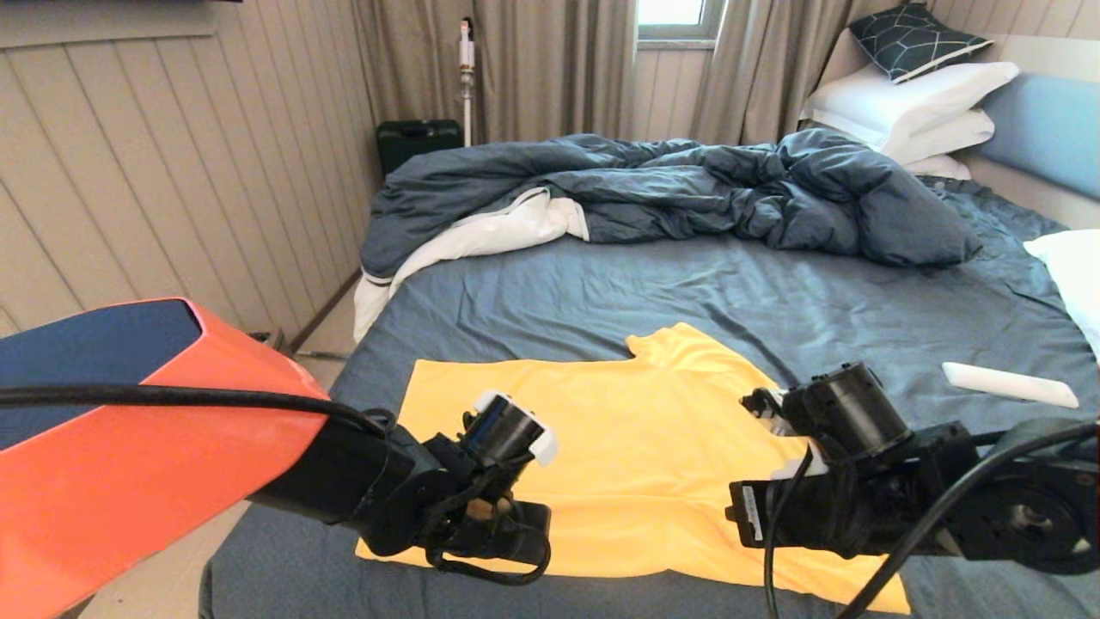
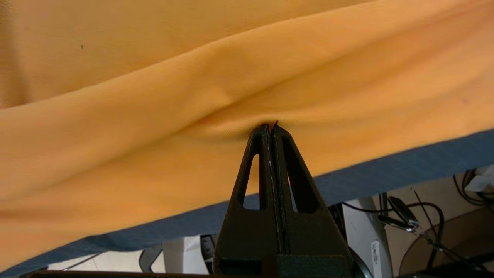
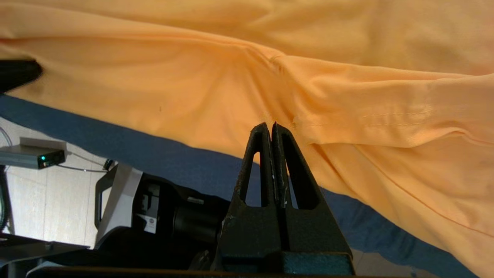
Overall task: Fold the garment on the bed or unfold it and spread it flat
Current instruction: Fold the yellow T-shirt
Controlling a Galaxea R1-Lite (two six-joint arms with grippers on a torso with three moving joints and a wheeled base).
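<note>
Wrist views give me both grippers — left gripper [image 2: 271, 127], right gripper [image 3: 270, 125] — pinching the garment [image 1: 636, 456]; head view hides fingertips, shows duvet [image 1: 687, 185] behind

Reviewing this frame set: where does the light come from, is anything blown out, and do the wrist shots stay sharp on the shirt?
Head view: daylight from the window, which is blown out; pillows bright, no hard shadows. Left wrist view: left hand sharp, pinched on the yellow T-shirt, whose folds show soft shading. Right wrist view: right hand crisp at the shirt's seam; floor behind softer.
</note>
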